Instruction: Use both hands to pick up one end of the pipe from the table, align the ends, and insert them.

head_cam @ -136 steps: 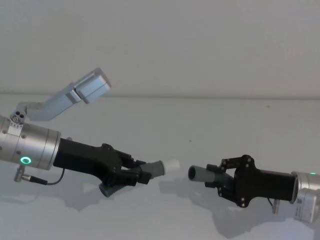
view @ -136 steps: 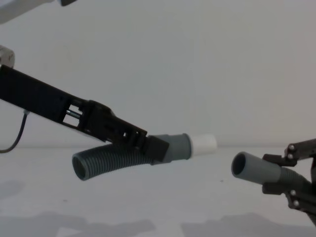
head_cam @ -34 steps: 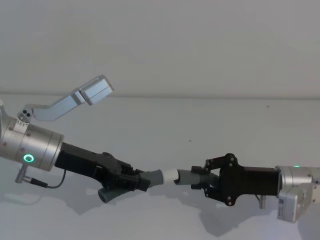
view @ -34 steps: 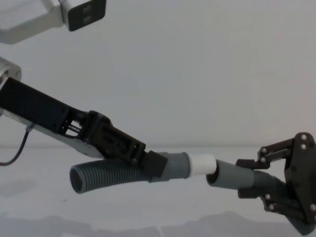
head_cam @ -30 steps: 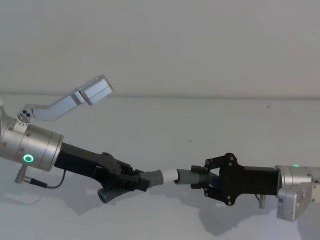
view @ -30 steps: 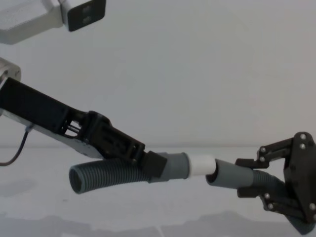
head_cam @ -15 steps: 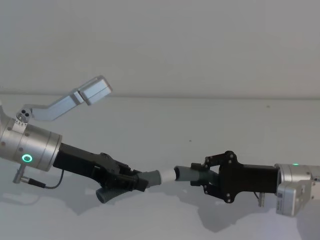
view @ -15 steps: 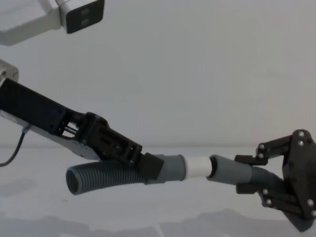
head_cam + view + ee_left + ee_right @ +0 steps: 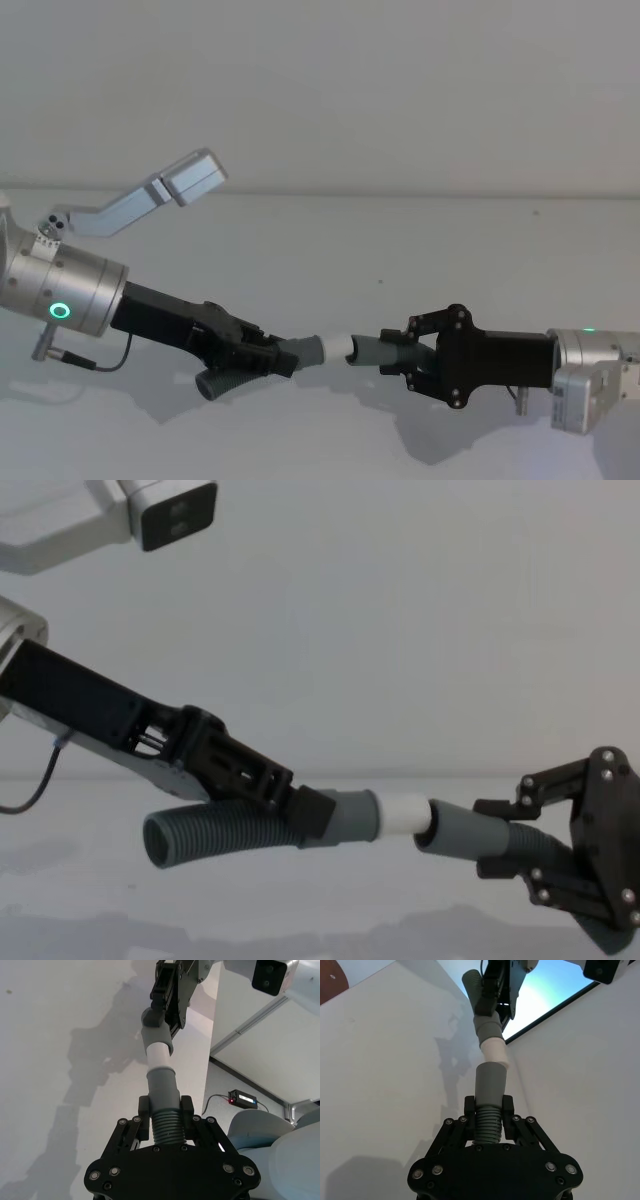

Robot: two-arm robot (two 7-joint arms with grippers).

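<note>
My right fingers (image 9: 408,356) are closed tight on the ribbed part of the hose piece (image 9: 510,836), just behind its plain grey cuff (image 9: 368,351). In the head view they sit low, at about four o'clock from the middle, and they point toward nine o'clock. My right wrist view shows the ribs (image 9: 487,1125) squeezed between my two black finger pads (image 9: 469,1106), with the smooth open cuff (image 9: 490,1083) sticking out in front.

My left fingers (image 9: 272,356) are low at about seven o'clock in the head view and point toward three o'clock. They are closed tight on the other hose piece (image 9: 215,831), right where the ribs meet its grey cuff (image 9: 311,349). That cuff has a short white tube tip (image 9: 336,345). The bare ribbed open end (image 9: 160,844) hangs out behind my left fingers, toward seven o'clock.

The two ends meet in the middle, between my hands, held up above the white surface (image 9: 420,260). The white tip (image 9: 404,816) touches the mouth of the plain cuff (image 9: 455,831), but it is still a little offset and not inside yet, so most of the white still shows. The two pieces line up almost straight, with a small bend at the join. My left wrist view shows the same: grey cuff (image 9: 163,1089), white tip (image 9: 159,1056), then the other cuff (image 9: 157,1036) and my right fingers (image 9: 167,995) beyond.

Farther away, at ten o'clock, a grey camera bar (image 9: 150,196) sticks up from my left arm. Dark shadows lie on the surface under both arms.
</note>
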